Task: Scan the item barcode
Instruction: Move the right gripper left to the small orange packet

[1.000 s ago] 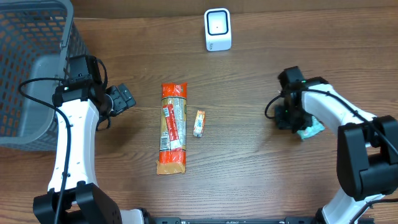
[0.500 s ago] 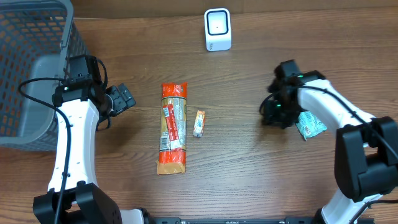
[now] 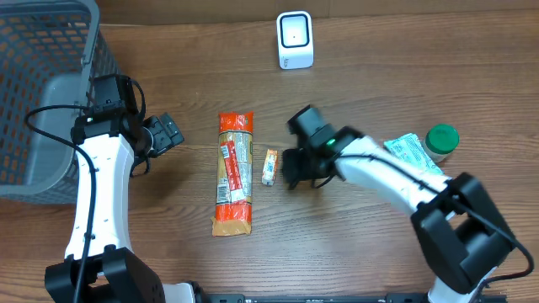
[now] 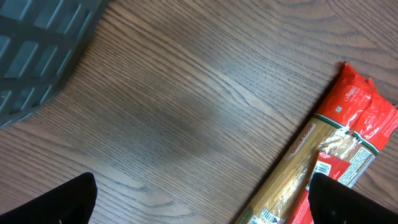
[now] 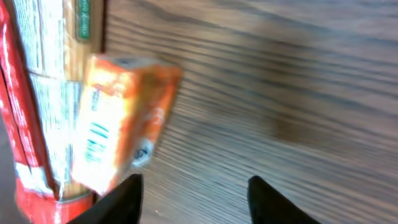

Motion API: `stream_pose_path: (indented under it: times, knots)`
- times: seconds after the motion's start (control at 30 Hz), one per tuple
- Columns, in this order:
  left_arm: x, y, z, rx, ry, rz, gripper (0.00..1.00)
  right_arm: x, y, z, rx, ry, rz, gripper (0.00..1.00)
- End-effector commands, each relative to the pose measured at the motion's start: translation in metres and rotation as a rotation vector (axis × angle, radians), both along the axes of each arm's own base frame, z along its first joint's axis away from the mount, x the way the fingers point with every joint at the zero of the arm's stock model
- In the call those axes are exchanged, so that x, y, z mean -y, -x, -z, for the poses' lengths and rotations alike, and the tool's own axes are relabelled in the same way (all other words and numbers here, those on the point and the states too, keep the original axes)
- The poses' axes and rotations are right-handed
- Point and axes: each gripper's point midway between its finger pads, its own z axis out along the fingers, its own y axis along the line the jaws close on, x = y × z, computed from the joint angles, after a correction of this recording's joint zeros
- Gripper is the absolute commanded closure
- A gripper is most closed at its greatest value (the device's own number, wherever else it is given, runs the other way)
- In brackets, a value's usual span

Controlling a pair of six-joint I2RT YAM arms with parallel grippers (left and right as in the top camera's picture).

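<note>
One scanner (image 3: 295,39) — one orange box (image 3: 269,167).

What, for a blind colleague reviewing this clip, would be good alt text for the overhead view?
The right gripper hovers, open and empty, beside a small orange box that lies next to a long pasta packet mid-table. A white scanner stands at the far edge. The left gripper sits open near a grey basket.
</note>
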Motion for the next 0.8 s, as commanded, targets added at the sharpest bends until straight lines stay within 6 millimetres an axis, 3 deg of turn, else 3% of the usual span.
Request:
stream_pose_path:
  times: [0.0,0.07,0.1,0.6,0.77]
  knots:
    - [-0.001,0.000,-0.001,0.001,-0.004,-0.008,0.00,-0.006,-0.012,-0.005,0.141,0.098,0.097,0.30]
    - [-0.001,0.000,-0.001,0.001,-0.004,-0.008,0.00,-0.017,-0.009,-0.007,0.161,0.080,0.077,0.04]
    - [-0.001,0.000,-0.001,0.001,-0.005,-0.008,0.00,-0.021,-0.008,-0.009,0.169,0.070,0.071,0.02]
    - [-0.001,0.000,-0.001,0.001,-0.005,-0.008,0.00,-0.026,-0.011,-0.011,0.186,0.052,0.070,0.00]
    - [-0.001,0.000,-0.001,0.001,-0.004,-0.008,0.00,-0.019,-0.020,-0.012,0.148,0.021,0.227,0.00]
